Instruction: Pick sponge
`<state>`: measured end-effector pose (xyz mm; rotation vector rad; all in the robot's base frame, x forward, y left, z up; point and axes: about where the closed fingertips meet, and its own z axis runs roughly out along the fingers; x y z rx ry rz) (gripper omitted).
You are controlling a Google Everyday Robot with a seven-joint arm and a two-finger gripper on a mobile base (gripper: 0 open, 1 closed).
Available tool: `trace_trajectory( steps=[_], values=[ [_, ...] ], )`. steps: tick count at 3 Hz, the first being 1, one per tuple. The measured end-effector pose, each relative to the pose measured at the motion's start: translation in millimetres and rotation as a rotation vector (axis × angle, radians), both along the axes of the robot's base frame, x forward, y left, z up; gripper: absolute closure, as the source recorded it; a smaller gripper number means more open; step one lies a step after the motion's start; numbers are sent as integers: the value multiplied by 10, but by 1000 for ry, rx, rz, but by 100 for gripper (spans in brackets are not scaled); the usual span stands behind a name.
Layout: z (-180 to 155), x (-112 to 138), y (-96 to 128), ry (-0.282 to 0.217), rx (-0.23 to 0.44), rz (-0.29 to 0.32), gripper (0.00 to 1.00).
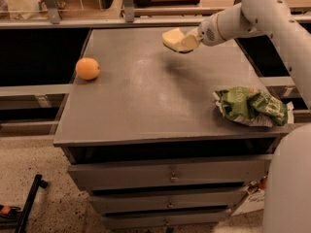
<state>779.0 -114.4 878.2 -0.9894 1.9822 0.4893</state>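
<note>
Above the far right part of the table (pixel 146 106): one sponge (pixel 173 37), pale yellow, soft block, held clear of the surface with a faint dark shadow on the tabletop below it. Gripped at its right end by the hand (pixel 188 42), whose cream fingers are closed on it; the sponge juts leftward from the hand, slightly tilted. Behind the hand: one white arm (pixel 257 11), reaching in from the upper right, with a round wrist section just beside the fingers. Front right edge of the table: one crumpled green bag (pixel 250 107), lying flat, partly overhanging the edge, well apart from the sponge. Far left edge of the table: one orange (pixel 88 68), round, resting on the surface, well apart from both sponge and bag. Table itself: grey top, dull sheen, with stacked drawers (pixel 170 177) beneath the front, each with a small central pull. Behind the table: a horizontal rail (pixel 97 22) with upright posts. Lower right: a large white rounded part of the robot's body (pixel 289 188), close to the camera. Lower left: speckled floor (pixel 43 164) and a black bar (pixel 28 204) lying at an angle.
</note>
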Motion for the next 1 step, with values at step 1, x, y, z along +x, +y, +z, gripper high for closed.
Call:
trace_trajectory(
  steps=[1],
  values=[
    [36, 8, -3, -5, 2, 0, 100]
  ],
)
